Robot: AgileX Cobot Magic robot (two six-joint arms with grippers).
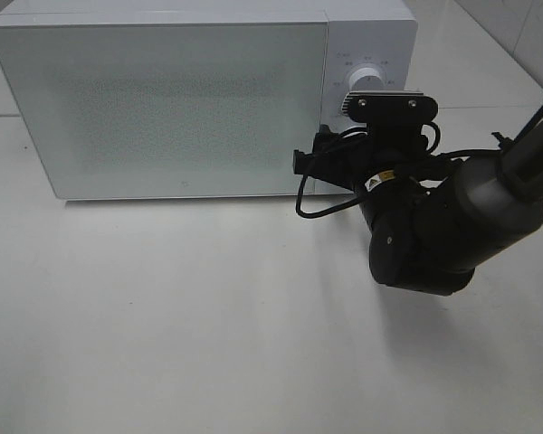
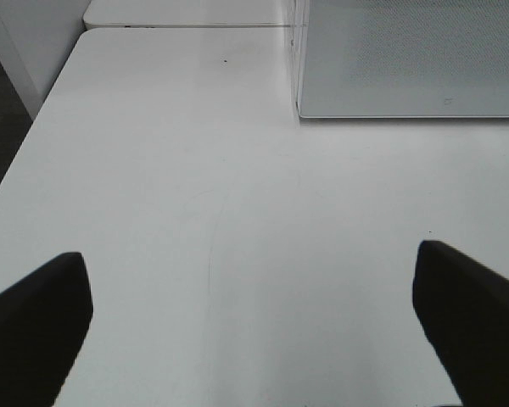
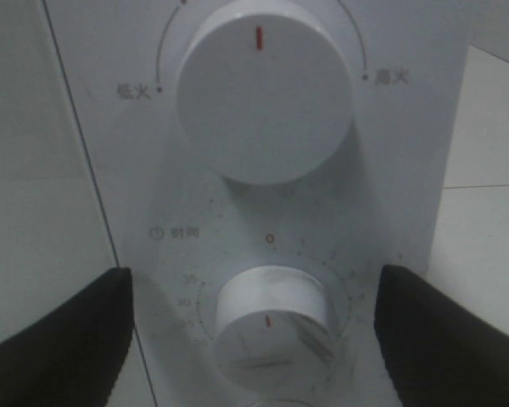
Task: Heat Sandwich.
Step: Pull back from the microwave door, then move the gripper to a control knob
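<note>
At the microwave's (image 1: 181,99) control panel (image 3: 390,170), the right gripper (image 3: 254,326) faces the dials with jaws wide apart. One finger (image 3: 68,335) stands to each side of the lower knob (image 3: 270,318), clear of it, and nothing is held. That knob's red mark points at the zero. The upper knob (image 3: 263,93) sits just beyond, its mark midway along its arc. The door (image 1: 163,90) is closed and frosted. The sandwich shows in no view, so its place cannot be told. Over bare table (image 2: 237,170) near the microwave's corner, the left gripper (image 2: 254,318) hangs fully open and empty.
</note>
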